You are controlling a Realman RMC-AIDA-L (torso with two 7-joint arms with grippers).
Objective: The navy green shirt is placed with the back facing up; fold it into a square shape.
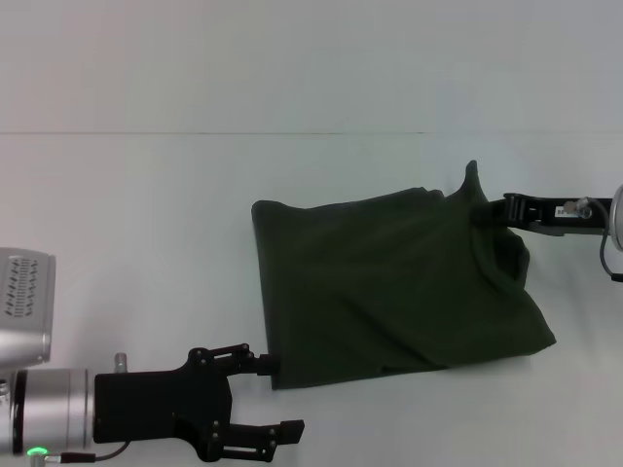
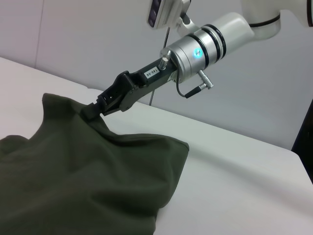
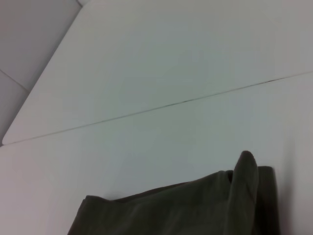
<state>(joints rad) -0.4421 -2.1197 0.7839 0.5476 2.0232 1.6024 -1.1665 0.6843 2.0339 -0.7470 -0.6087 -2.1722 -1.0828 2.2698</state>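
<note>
The navy green shirt [image 1: 389,292] lies folded into a rough rectangle right of the table's middle, plain side up, with no lettering showing. My right gripper [image 1: 484,212] is shut on the shirt's far right corner, pinching up a small peak of cloth. The left wrist view shows this grip [image 2: 93,111] and the shirt [image 2: 73,176] clearly. My left gripper [image 1: 277,397] is open at the shirt's near left corner, with its upper finger [image 1: 261,363] at the cloth edge and holding nothing. The right wrist view shows only the shirt's edge [image 3: 195,205].
The white table [image 1: 146,243] has a thin seam [image 1: 195,133] running across behind the shirt. Its far edge [image 2: 293,152] shows in the left wrist view, with a dark upright [image 2: 305,127] beyond it. Bare tabletop lies left of and behind the shirt.
</note>
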